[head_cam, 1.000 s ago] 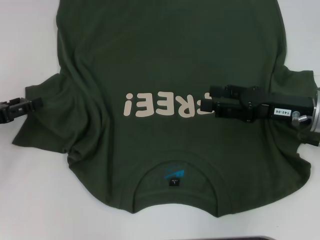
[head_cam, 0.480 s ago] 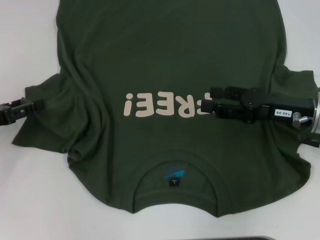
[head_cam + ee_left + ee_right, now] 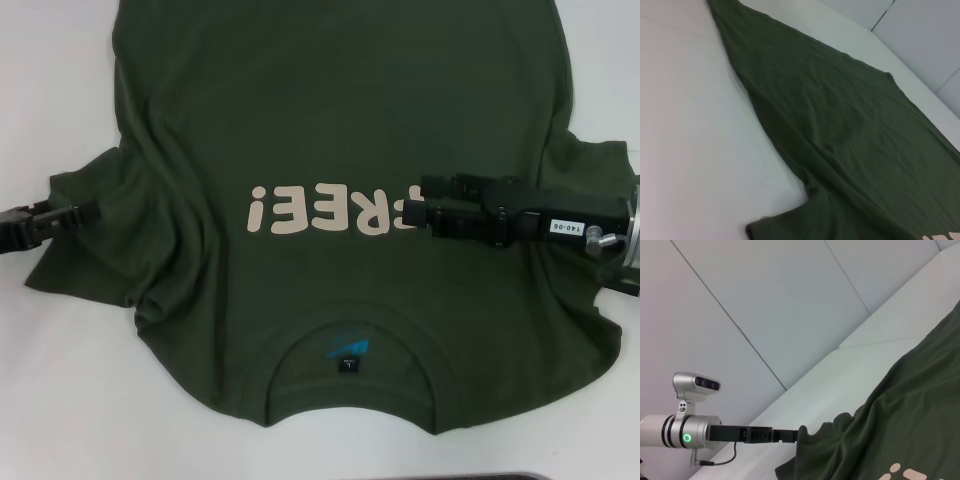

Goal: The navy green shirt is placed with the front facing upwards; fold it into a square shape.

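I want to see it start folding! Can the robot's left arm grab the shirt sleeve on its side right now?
Probably yes. The left gripper sits right at the edge of the near sleeve of the navy green shirt, with nothing between them. It isn't holding the cloth yet.

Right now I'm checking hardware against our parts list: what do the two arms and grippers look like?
The right gripper is black and blocky, on a black rectangular body with a white label reading "140-06", joined to a silver metal wrist. The left gripper is also black and slim; the right wrist view shows it on a black bar extending from a silver-white cylindrical wrist with a lit green ring, a small grey camera module and a thin black cable.
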